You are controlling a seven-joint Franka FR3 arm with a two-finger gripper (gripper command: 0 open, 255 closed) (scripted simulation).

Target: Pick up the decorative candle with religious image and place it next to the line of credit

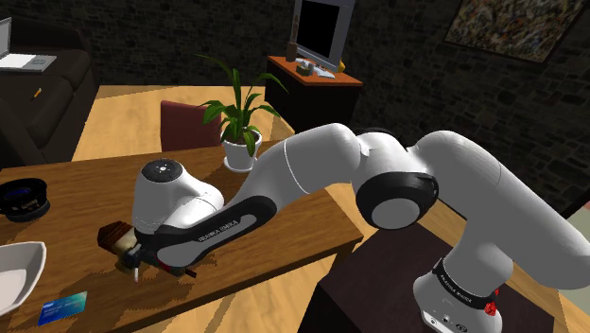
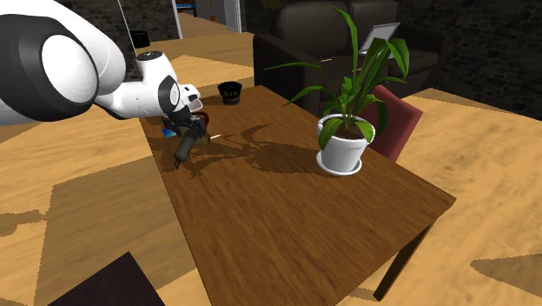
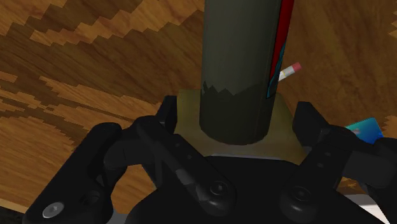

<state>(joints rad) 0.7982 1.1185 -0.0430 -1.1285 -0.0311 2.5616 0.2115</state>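
My gripper [image 3: 238, 124] is clenched on the candle [image 3: 236, 63]. The two fingers [image 3: 169, 119] press its tan base from either side. The dark cylinder, with a red and blue picture strip down one side, points away from my palm toward the wooden table [image 3: 95, 76]. Just past the candle lies a pencil [image 3: 290, 69]. Beside my hand lies a blue card [image 3: 365, 129], apart from the candle. Farther along the table sit a white bowl [image 1: 14, 274], a dark bowl [image 1: 24, 197] and a potted plant [image 1: 241, 142].
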